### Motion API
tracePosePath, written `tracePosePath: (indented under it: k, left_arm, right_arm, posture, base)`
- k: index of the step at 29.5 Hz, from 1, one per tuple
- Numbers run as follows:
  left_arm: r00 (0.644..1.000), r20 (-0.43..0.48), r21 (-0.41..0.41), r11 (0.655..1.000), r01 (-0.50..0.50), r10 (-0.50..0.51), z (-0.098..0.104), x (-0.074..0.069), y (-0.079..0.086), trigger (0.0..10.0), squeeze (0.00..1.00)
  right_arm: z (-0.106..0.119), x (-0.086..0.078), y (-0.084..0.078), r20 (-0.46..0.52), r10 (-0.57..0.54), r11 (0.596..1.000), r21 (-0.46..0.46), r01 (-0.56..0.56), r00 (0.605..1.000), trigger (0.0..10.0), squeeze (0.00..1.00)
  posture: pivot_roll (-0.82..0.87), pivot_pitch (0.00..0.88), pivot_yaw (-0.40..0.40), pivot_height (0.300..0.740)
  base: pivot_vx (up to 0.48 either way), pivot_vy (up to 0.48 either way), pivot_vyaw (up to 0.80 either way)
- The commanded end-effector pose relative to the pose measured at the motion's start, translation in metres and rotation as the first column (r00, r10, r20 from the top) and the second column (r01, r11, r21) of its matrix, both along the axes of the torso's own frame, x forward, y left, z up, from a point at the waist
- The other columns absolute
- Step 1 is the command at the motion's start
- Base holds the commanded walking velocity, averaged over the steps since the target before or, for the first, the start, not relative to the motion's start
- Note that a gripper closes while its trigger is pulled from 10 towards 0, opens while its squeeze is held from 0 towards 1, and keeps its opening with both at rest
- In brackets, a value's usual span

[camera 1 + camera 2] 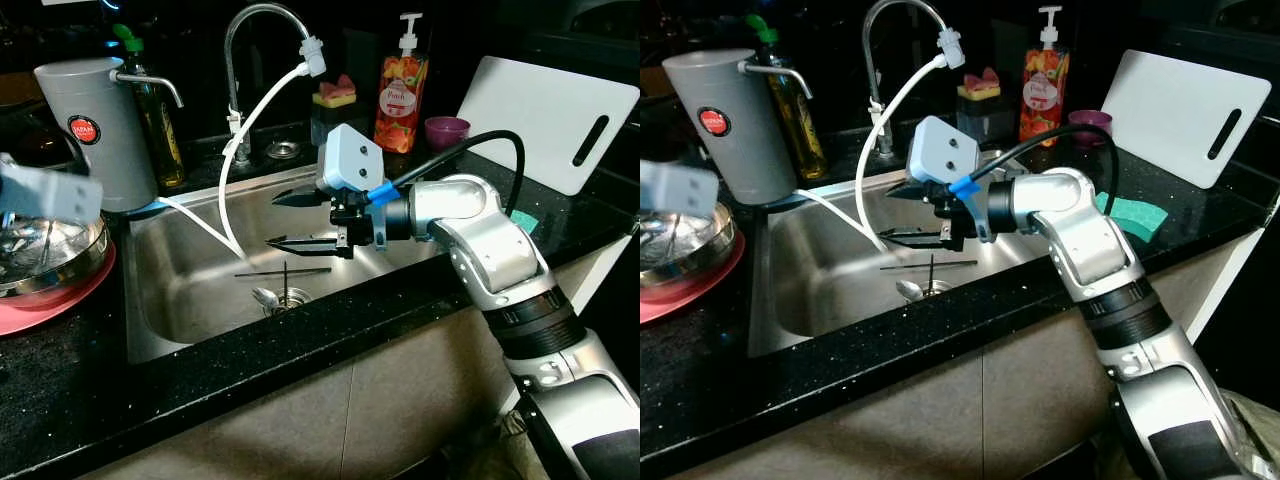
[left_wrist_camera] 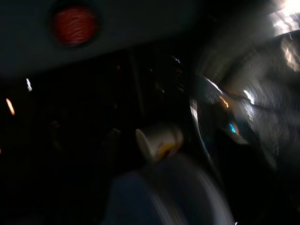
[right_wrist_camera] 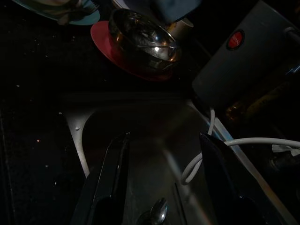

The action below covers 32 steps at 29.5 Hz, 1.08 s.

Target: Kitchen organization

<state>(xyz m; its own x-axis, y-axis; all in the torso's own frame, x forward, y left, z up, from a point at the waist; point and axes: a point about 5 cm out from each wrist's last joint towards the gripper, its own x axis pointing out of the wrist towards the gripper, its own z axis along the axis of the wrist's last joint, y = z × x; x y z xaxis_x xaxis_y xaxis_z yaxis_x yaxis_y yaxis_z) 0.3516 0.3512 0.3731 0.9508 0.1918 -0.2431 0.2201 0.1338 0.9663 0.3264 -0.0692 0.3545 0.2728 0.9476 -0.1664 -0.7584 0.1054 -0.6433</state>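
**Right gripper over the sink**

The right gripper (image 1: 300, 220) hangs above the steel sink (image 1: 190, 290), jaws spread and empty. Beneath it, a spoon (image 1: 266, 296) and chopsticks (image 1: 283, 271) lie by the drain. The left gripper (image 1: 45, 195) is blurred at far left; jaw state unclear.

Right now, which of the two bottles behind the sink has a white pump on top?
The orange soap bottle with the fruit label, right of the faucet. The olive-coloured bottle on the left has a green cap.
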Motion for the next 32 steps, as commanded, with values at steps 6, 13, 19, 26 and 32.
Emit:
tracePosePath:
  k: [6, 13, 19, 26, 32]
  left_arm:
    - [0.985, 0.085, -0.331, 0.937, -0.114, 0.150, -0.033, -0.003, 0.022, 10.0, 0.00]
    - [0.977, 0.071, -0.382, 0.910, -0.158, 0.200, -0.037, -0.011, 0.034, 10.0, 0.00]
    - [0.970, 0.076, -0.574, 0.806, -0.146, 0.230, -0.042, -0.014, 0.037, 10.0, 0.00]
    - [0.968, 0.058, -0.620, 0.769, -0.156, 0.243, -0.052, -0.012, 0.036, 10.0, 0.00]
    - [0.965, 0.042, -0.676, 0.718, -0.164, 0.260, -0.061, -0.010, 0.035, 10.0, 0.00]
  right_arm:
    - [-0.017, -0.002, -0.008, -0.023, -0.017, 0.998, -0.054, 0.016, 1.000, 10.0, 0.00]
    - [-0.034, 0.000, -0.015, -0.050, -0.052, 0.993, -0.108, 0.046, 0.997, 10.0, 0.00]
    - [-0.019, 0.002, -0.002, -0.028, -0.040, 0.999, -0.015, 0.040, 0.999, 10.0, 0.00]
    - [0.021, -0.011, 0.011, -0.133, 0.111, 0.965, 0.250, -0.075, 0.985, 10.0, 0.00]
    - [0.038, -0.019, 0.018, -0.180, 0.211, 0.929, 0.344, -0.140, 0.961, 10.0, 0.00]
  posture:
    - [0.06, 0.106, 0.046, 0.740]
    - [0.06, 0.107, 0.037, 0.740]
    - [0.07, 0.106, 0.033, 0.740]
    - [0.09, 0.100, 0.035, 0.740]
    - [0.10, 0.092, 0.035, 0.740]
  base:
    - [0.000, 0.000, 0.00]
    - [0.000, 0.000, 0.00]
    - [0.000, 0.000, 0.00]
    - [0.000, 0.000, 0.00]
    - [0.000, 0.000, 0.00]
